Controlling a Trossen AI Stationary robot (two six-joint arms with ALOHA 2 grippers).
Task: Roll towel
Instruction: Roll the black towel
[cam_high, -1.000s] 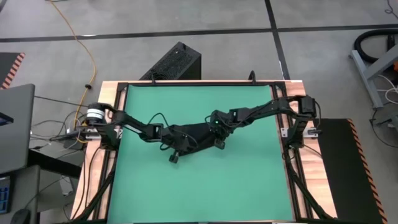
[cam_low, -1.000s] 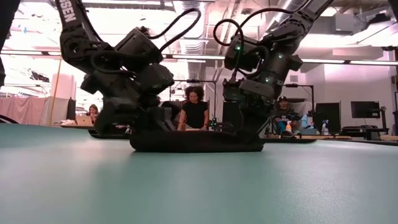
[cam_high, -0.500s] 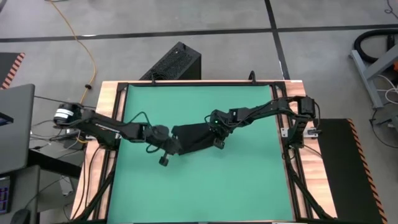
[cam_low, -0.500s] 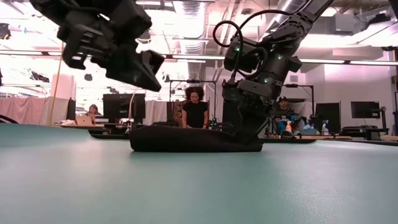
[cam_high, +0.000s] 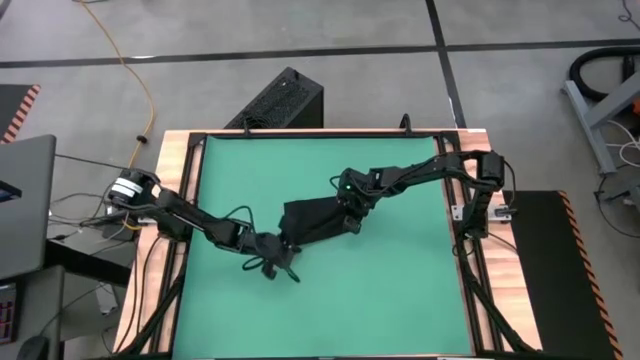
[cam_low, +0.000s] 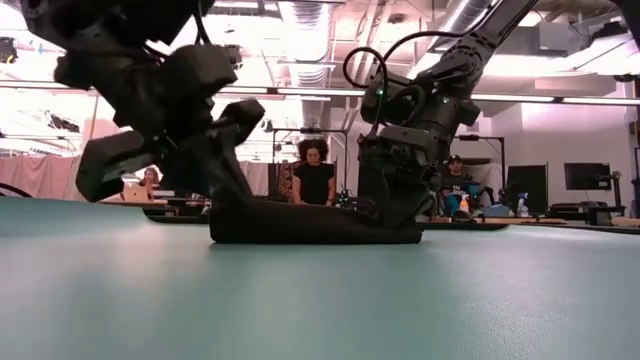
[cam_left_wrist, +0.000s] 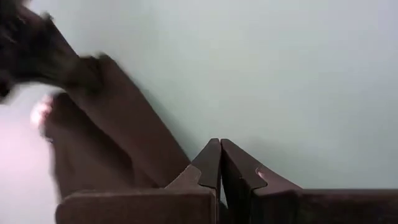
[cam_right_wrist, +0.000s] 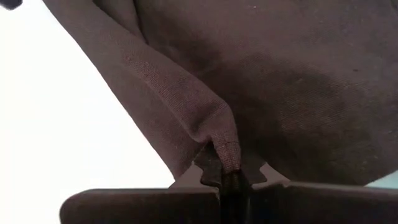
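Taking stock from the near edge of the mat (cam_high: 400, 300) toward the far edge, you have:

1. Left gripper (cam_high: 272, 265): nearest item, hanging low over bare mat toward the near left of centre. Your left wrist view shows its fingers (cam_left_wrist: 219, 163) pressed together with nothing between them. The towel lies just beyond it, toward the far right, apart from the fingertips.

2. Towel (cam_high: 315, 220): dark cloth lying about mid-mat, a low flat bundle in the low view (cam_low: 315, 222). Its long axis runs roughly left to right across the mat, tilting slightly toward the far right corner. No roll is evident yet, by my reading.

3. Right gripper (cam_high: 348, 205): at the towel's right end, reaching in from the far right corner. Your right wrist view shows a pinched ridge of cloth (cam_right_wrist: 217, 134) caught between the closed fingers, so this arm holds the towel's edge.

Relation to watch: the right arm is on the cloth, the left is off it. You would likely need the left fingertips brought to the towel's left end, so both ends turn about that long axis together.
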